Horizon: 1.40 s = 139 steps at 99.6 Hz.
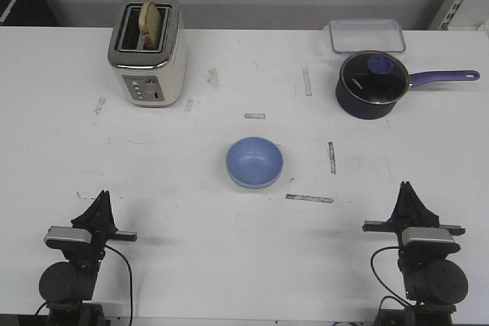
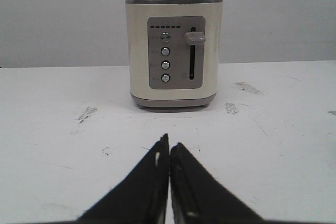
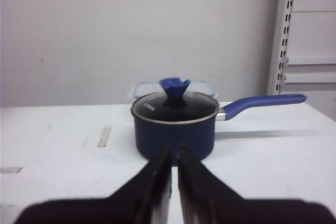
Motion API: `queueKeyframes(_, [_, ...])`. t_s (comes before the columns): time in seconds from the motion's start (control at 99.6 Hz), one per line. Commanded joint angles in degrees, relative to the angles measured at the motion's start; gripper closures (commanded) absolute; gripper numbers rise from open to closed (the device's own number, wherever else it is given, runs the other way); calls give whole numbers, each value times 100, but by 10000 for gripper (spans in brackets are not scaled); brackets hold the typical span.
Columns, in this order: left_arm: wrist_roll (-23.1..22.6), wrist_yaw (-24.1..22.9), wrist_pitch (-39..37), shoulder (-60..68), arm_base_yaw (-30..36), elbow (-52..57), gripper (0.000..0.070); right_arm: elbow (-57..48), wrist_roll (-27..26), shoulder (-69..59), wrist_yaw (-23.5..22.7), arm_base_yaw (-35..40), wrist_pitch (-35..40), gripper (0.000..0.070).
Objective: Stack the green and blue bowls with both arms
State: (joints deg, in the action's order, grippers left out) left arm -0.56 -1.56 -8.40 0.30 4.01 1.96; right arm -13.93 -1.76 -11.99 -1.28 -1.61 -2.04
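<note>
White table (image 1: 191, 265) spreads wide. Toaster (image 1: 148, 51) stands at the far left with a slice (image 1: 153, 22) poking up; navy pan (image 1: 372, 83) sits far right, lid on, a clear box (image 1: 367, 34) just behind it. Mid-table sits the blue bowl (image 1: 254, 162), and a pale rim under it may or may not be the green one, hard to tell. Left gripper (image 2: 169, 148) sits at the near edge, fingers pressed together, holding nothing. Right gripper (image 3: 174, 153) likewise closed and empty, well apart from the bowl.

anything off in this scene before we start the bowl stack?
The blue bowl shows, mid-table; whether the pale rim under it is the green bowl is hard to tell, and no green bowl shows elsewhere. Both hands, left and right, sit shut near the table's front edge. Nothing spilled or tipped.
</note>
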Motion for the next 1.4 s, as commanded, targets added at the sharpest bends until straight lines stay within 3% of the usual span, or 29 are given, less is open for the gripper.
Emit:
queueKeyframes(0.0, [-44, -17, -68, -11, -2, -125, 698, 293, 31, 188, -50, 70, -278, 690])
queueKeyframes(0.452, [-46, -17, -66, -11, -2, -125, 698, 1322, 26, 1193, -24, 328, -516, 689])
queueKeyframes(1.385, [-44, -17, -68, -11, -2, -125, 698, 1320, 31, 1193, -22, 330, -479, 689])
